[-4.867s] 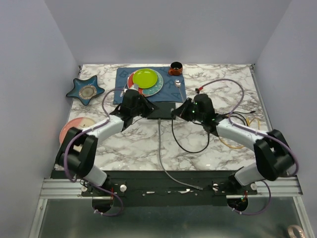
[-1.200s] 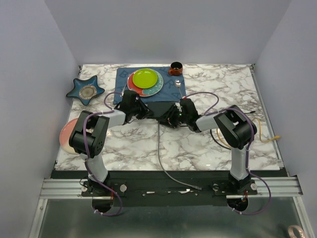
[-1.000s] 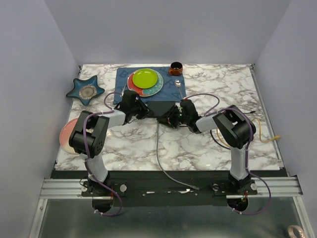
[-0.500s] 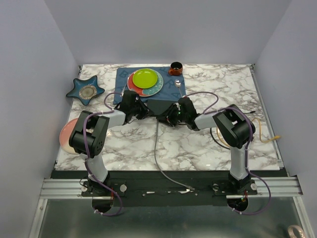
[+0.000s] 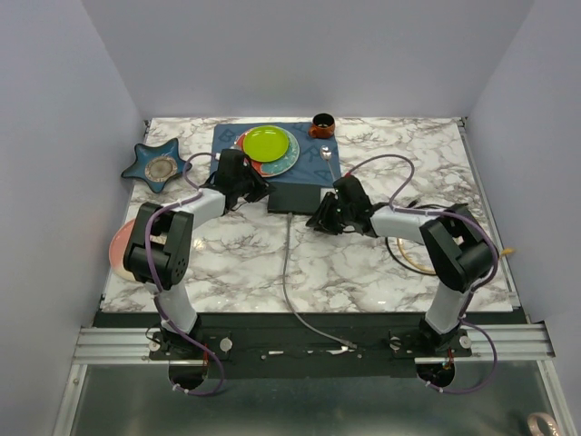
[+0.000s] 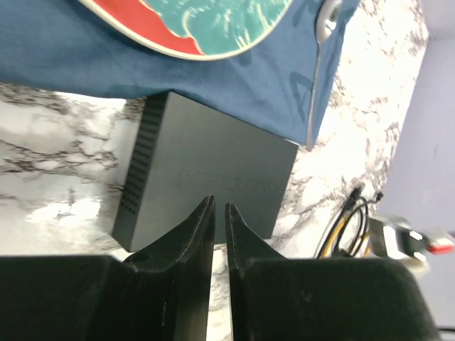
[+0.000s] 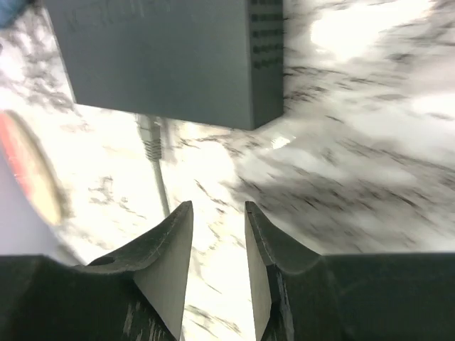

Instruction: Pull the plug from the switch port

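The flat black switch (image 5: 298, 198) lies at the near edge of the blue mat; it also shows in the left wrist view (image 6: 213, 167) and the right wrist view (image 7: 163, 57). A grey cable (image 5: 287, 272) runs from its near edge toward the table front. Its plug (image 7: 148, 138) sits at that edge; the blur hides whether it is seated. My left gripper (image 5: 257, 189) (image 6: 220, 202) is shut and empty, over the switch's left end. My right gripper (image 5: 318, 221) (image 7: 217, 204) is open and empty, just right of the plug, off the switch's near right corner.
The blue cloth mat (image 5: 313, 168) carries a green plate (image 5: 265, 143) on a red-and-teal plate, and a spoon (image 5: 325, 153). A brown cup (image 5: 321, 124) stands behind. A star dish (image 5: 156, 165) and a pink plate (image 5: 127, 241) lie at the left. Yellow and black cables (image 5: 413, 259) lie at the right.
My right gripper has let go at the switch's near edge and drawn back to the right, now open. My left gripper has shifted up and left toward the mat.
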